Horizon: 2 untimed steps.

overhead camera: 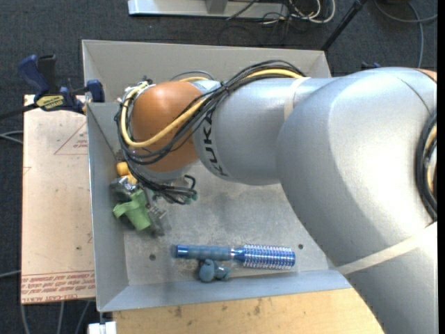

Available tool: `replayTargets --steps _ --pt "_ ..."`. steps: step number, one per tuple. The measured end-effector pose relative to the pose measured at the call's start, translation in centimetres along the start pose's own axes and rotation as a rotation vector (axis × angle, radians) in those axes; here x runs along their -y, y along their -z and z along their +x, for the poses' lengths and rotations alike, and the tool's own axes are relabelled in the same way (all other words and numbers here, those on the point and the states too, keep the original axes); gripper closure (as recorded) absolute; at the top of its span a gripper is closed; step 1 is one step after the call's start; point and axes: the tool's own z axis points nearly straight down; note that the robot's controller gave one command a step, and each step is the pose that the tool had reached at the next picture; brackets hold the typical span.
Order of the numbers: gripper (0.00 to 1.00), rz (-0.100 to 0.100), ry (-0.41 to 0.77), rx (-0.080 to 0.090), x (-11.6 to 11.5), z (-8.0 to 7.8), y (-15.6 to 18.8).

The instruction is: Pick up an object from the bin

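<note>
My gripper reaches down under the arm's orange cover at the bin's left side. A crumpled green thing lies right against it by the left wall, touching it on its left. A small yellow-orange thing peeks out just above, against the same wall. A blue hairbrush with a bristled head lies flat along the bin's front, well to the right of the gripper. A small grey-blue lump sits just below the brush's handle.
The thick silver arm covers the bin's middle, back and right. Cables loop round the cover and hang near the gripper. The bin's left wall stands close beside the green thing.
</note>
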Motion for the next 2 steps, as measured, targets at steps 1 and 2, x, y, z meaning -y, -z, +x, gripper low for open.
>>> replayTargets --steps 1,2 --pt "0.00 0.001 -0.002 0.002 0.03 -0.12 0.11" --pt "1.00 0.003 -0.005 0.002 0.23 -0.13 0.26"
